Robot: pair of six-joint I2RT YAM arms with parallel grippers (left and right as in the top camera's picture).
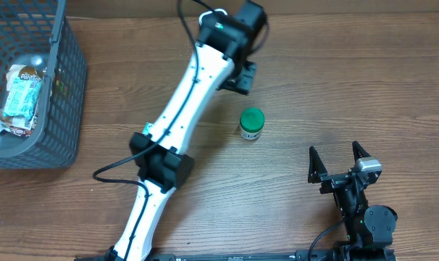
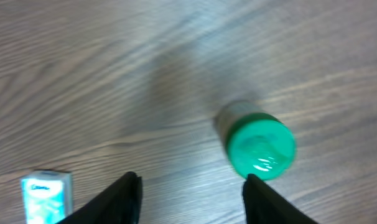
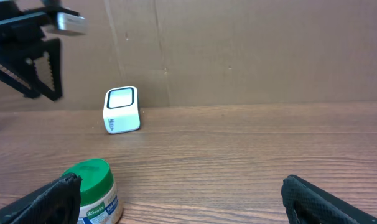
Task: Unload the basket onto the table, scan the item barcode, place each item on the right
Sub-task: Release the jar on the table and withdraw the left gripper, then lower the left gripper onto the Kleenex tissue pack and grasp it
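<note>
A small squat jar [image 1: 251, 123] with a bright green screw lid and a white label reading "Knorr" stands upright on the wooden bench [image 1: 350, 72]. It is about mid-bench and nothing touches it. The left pincer [image 2: 191, 180] hovers just beyond the jar on the far side, its black fingers partly spread with only bare wood between them. The right pincer [image 1: 334, 148] sits at the near right, well apart from the jar, spread wide and empty. A white cube-shaped scanner [image 3: 122, 110] rests farther back, near a brown cardboard wall [image 3: 269, 50].
</note>
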